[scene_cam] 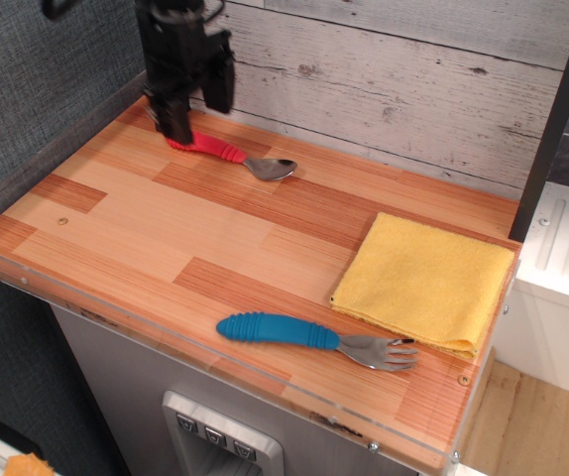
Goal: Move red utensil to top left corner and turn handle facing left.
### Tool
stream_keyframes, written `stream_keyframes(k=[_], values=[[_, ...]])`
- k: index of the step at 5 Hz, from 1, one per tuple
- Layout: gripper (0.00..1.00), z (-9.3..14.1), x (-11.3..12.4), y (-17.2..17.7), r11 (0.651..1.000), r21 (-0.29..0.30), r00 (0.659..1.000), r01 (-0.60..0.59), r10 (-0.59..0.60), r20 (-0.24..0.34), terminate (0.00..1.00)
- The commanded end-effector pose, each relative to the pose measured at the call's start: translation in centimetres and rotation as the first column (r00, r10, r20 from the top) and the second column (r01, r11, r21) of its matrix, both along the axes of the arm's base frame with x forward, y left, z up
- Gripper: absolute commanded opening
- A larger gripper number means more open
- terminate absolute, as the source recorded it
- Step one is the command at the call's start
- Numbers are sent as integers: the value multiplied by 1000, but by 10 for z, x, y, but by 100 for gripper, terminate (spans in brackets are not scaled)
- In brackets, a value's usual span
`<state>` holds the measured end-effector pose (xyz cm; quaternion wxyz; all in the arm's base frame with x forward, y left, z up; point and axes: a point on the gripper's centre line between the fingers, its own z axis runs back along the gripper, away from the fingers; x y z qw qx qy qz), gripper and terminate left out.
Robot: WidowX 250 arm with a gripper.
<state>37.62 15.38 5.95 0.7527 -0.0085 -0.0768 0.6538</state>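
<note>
The red utensil lies flat on the wood tabletop near the top left corner. Its red ribbed handle points left and its shiny metal bowl points right. My black gripper hangs above the handle's left end, lifted off it, with its fingers apart and nothing between them. The far left tip of the handle is partly hidden behind the front finger.
A blue-handled metal fork lies near the front edge. A folded yellow cloth lies at the right. A whitewashed plank wall runs along the back, a dark post stands at the right, and a grey panel borders the left.
</note>
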Motion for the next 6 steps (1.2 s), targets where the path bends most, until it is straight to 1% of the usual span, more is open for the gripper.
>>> stream_keyframes(k=[1,2,3,4,5,6], values=[[100,53,-21,16,967,85,970,238,-241,18,0],[100,55,-41,17,912,79,915,403,-403,-25,0],[100,58,-57,16,832,73,834,550,-545,-80,0],[100,63,-86,15,794,93,798,601,-591,-116,0],[100,63,-114,16,797,100,803,596,-587,-103,0],[100,52,-137,15,806,70,807,588,-577,-126,100]])
